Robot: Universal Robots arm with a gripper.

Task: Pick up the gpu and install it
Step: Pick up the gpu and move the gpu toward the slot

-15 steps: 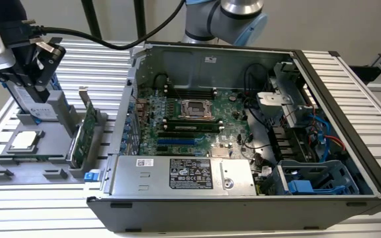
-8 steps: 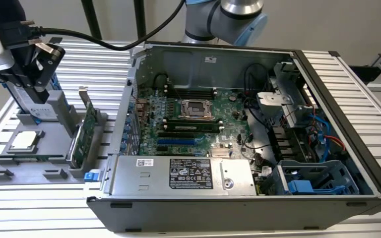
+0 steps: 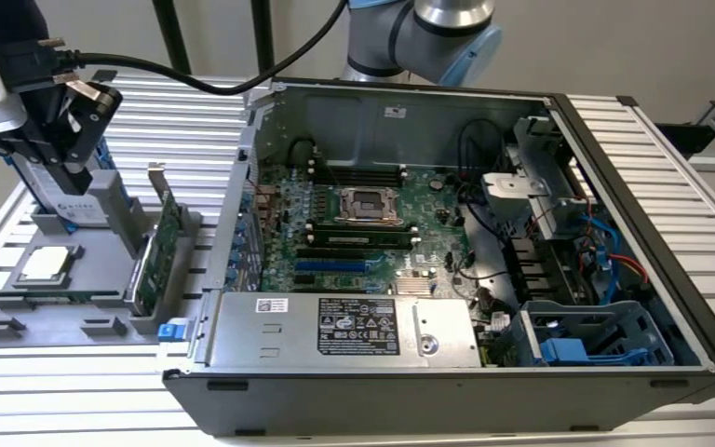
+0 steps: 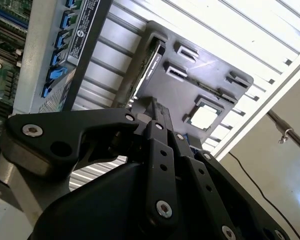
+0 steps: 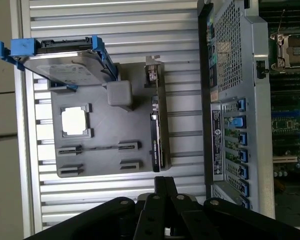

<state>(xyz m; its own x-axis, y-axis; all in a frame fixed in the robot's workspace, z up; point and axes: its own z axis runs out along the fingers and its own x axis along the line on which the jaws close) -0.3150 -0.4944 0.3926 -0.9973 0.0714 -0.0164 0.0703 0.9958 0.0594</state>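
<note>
GPU point(image 3: 159, 244), a thin green board, stands edgewise in grey slotted holder point(image 5: 102, 127).

A ribbed silver counter point(image 3: 655, 158) stands before a plain pale wall point(image 3: 618, 47). Dark posts point(image 3: 174, 37) rise at its far edge. In the first wrist view, beige floor point(image 5: 2, 165) lies past the counter's edge. The light is even.

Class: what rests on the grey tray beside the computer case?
The tray holds a blue-framed hard drive, a square processor chip and the gpu, standing on edge. The gpu's lower edge sits down in the tray, out of sight.
</note>
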